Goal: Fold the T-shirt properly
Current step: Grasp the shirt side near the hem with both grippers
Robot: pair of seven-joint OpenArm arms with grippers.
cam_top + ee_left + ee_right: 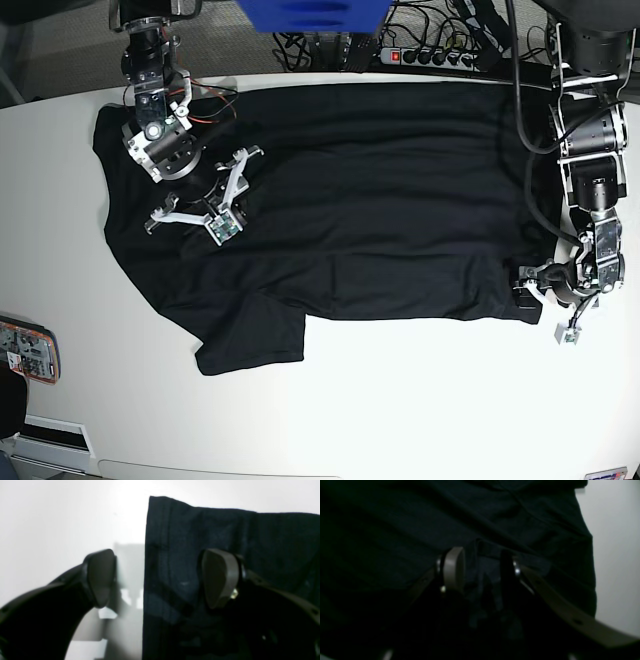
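T-shirt (350, 190): plain black, spread flat on the white table (400, 400), its long axis running across the base view from side to side. One short sleeve (250, 335) sticks out toward the near edge on that view's left; the far sleeve and collar are lost among dark folds under the arm there. The straight edge on that view's right ends beside the other arm. Left gripper (160, 577): jaws wide apart, empty, straddling the shirt's vertical edge in the left wrist view, one finger (101, 576) over bare table and the other over cloth; whether either touches cannot be made out. Right gripper (481, 572): jaws partly apart over the fabric in the dark, murky right wrist view, with a ridge of cloth between them; whether they pinch it cannot be told. Far edge of the base view: a power strip (430, 55) with cables and a blue object (310, 14) cut off by the frame. Near left edge of the table: a small flat item (25, 350) with red trim, partly cut off, too small to identify.
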